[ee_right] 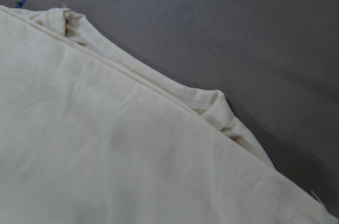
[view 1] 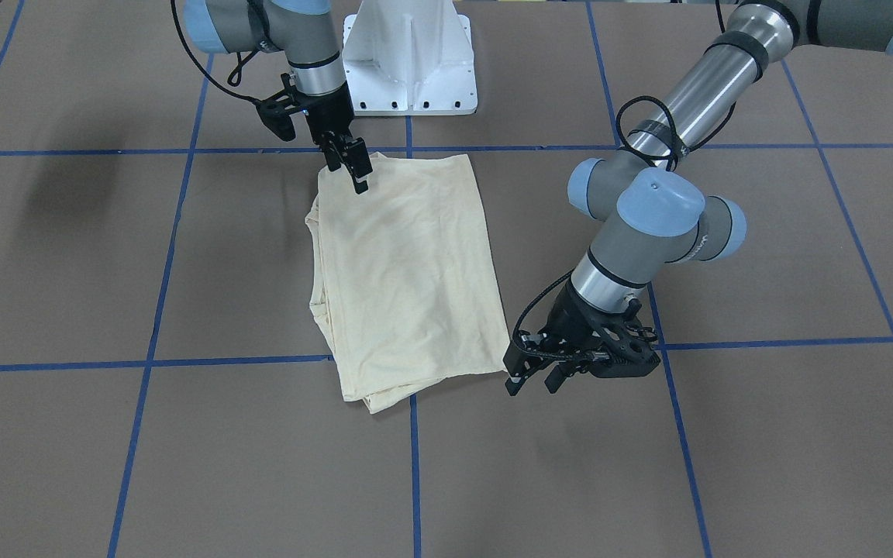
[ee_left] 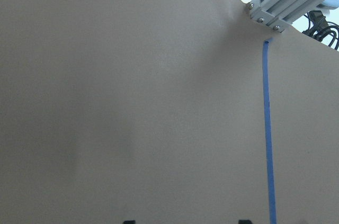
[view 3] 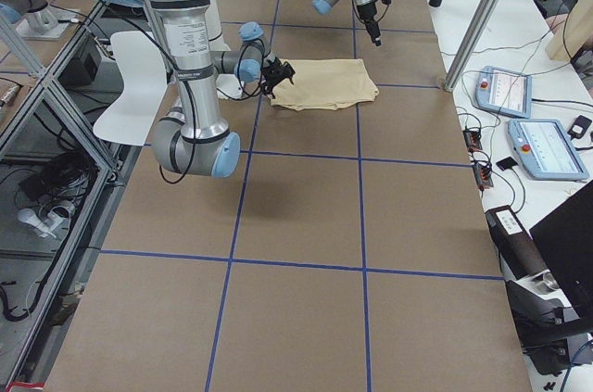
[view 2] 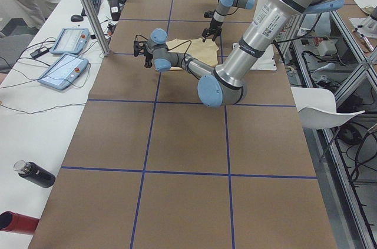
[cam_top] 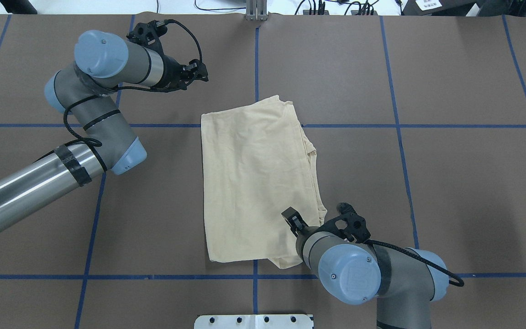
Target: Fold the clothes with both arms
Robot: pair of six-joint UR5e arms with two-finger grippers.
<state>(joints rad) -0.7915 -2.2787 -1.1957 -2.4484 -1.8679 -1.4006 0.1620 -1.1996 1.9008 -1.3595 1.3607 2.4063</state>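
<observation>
Overhead exterior shows the shirt point(cam_top: 254, 183) lying flat mid-table point(cam_top: 427, 183), folded into a long rectangle. Its stacked edge point(cam_top: 311, 153) is uneven on the robot's right. The right gripper point(view 1: 347, 164) hangs over the shirt's near corner, fingers apparently parted and holding nothing. The left gripper point(view 1: 532, 380) sits off the cloth just beside the far corner, fingers wide and empty.

The likely step is regrasping for a crosswise fold. The left gripper should come in low and slide under every layer. The right should bite deep enough to catch the loose layers, and both should lift together so the stack doesn't skew.
</observation>
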